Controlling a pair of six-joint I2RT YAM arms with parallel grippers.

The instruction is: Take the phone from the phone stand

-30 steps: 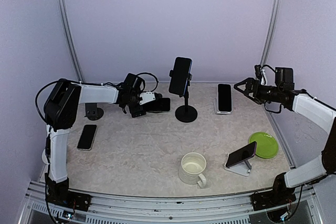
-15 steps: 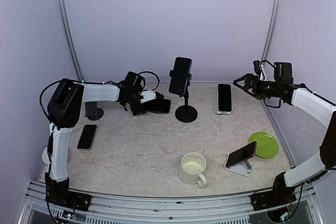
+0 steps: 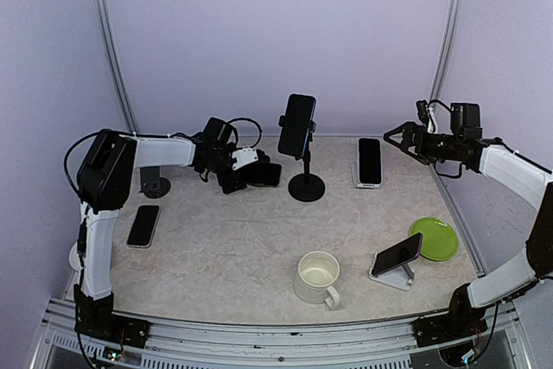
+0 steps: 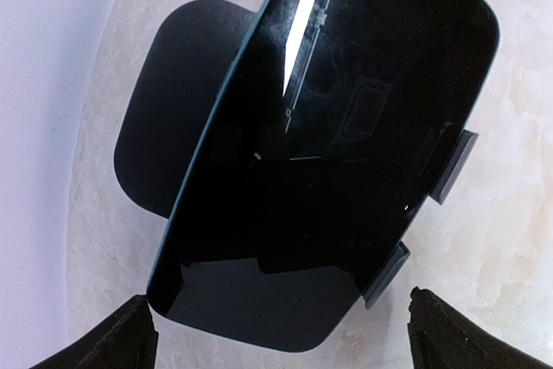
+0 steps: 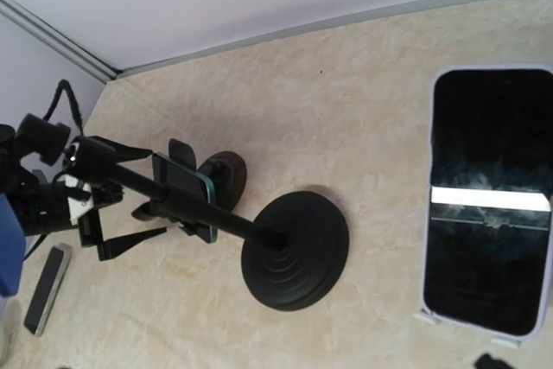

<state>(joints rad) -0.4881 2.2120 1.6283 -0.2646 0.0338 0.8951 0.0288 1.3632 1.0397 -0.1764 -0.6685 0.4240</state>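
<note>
A dark phone (image 4: 346, 127) leans on a low black phone stand (image 4: 164, 136) at the back left of the table, held by side clips (image 4: 449, 166). From above the same phone (image 3: 266, 173) lies just right of my left gripper (image 3: 249, 172). In the left wrist view my left gripper (image 4: 281, 345) is open, one fingertip on each side of the phone's near end, with a gap to the phone only on the right side. My right gripper (image 3: 390, 140) hangs open and empty in the air at the back right, far from this phone.
A tall pole stand (image 3: 305, 186) holds a second phone (image 3: 297, 125) right of the low stand. A phone in a white case (image 3: 369, 162), a phone on a wedge stand (image 3: 397, 255), a green plate (image 3: 434, 238), a mug (image 3: 318, 276), a flat phone (image 3: 143, 225) and a bare stand (image 3: 155, 183) are spread about.
My left gripper has edged slightly towards the phone with its jaws wide. The right arm has barely moved.
</note>
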